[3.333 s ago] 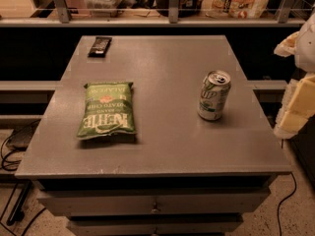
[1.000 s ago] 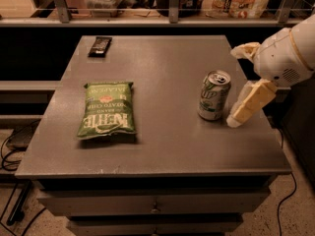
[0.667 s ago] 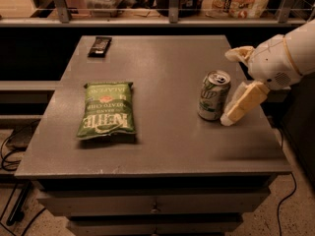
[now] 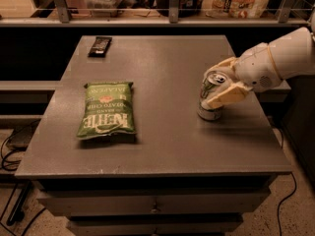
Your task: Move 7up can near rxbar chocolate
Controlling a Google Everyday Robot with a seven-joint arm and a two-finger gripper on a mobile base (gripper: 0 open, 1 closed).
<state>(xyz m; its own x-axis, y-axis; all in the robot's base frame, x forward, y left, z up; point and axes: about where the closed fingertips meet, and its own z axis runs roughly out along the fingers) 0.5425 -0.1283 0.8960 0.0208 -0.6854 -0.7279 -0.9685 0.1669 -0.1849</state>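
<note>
The 7up can (image 4: 210, 98), white and green with a silver top, stands upright on the right part of the grey table (image 4: 162, 146). My gripper (image 4: 215, 84) reaches in from the right and straddles the can's upper half. One cream finger (image 4: 220, 66) is behind the can and the other finger (image 4: 226, 96) is in front of it. The jaws look open around the can, which rests on the table. The rxbar chocolate (image 4: 100, 45), a small dark flat bar, lies at the far left corner of the table, far from the can.
A flat green chip bag (image 4: 106, 110) lies on the left-middle of the table. A shelf with a metal railing (image 4: 172, 4) and packaged goods runs behind the table. Drawers sit under the tabletop, and cables lie on the floor at the left.
My gripper has moved left from beside the can until its fingers stand on both sides of it. The can, chip bag and bar have not moved.
</note>
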